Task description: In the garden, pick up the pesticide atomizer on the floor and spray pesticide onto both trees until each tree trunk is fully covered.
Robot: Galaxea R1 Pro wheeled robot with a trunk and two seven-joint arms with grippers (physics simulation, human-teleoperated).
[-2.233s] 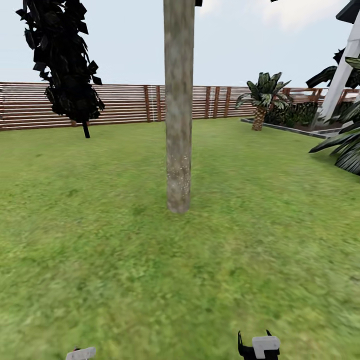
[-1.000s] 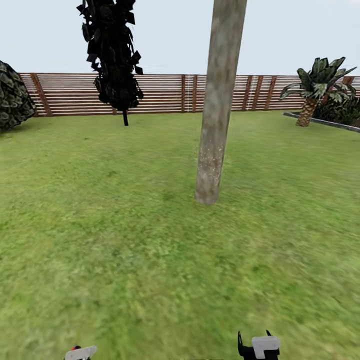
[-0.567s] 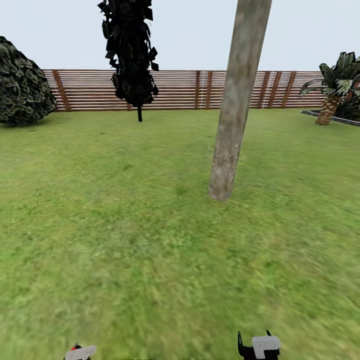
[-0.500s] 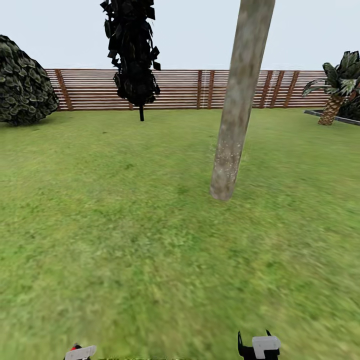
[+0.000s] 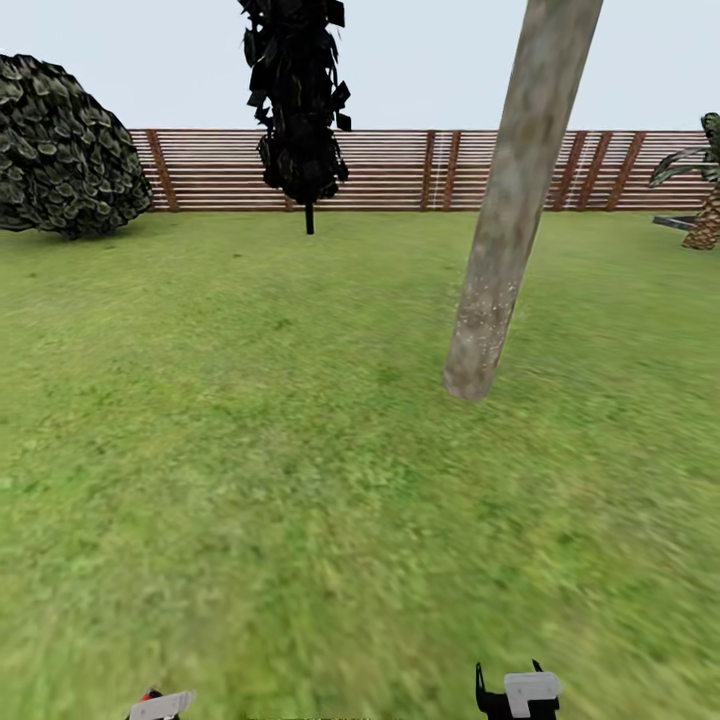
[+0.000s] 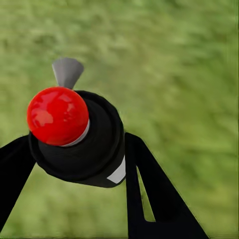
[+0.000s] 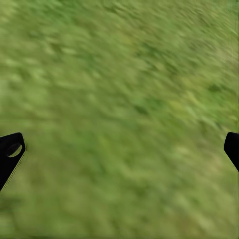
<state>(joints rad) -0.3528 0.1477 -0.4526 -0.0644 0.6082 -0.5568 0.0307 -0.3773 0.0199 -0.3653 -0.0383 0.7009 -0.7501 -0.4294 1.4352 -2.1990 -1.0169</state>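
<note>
view has swung left since the earlier frames: the tree trunk now sits right of centre and a round bush has come in at the far-left edge of the lawn; camera turn, not scene motion.

left gripper is pinching the pesticide atomizer, red knob toward the wrist camera, grey nozzle pointing away over grass. judged: carried low for transit, not aimed yet. right gripper is spread wide with nothing between its fingertips, parked.

counts: one pale trunk, one dark cypress, one bush, one palm at the right edge, one fence.
</note>
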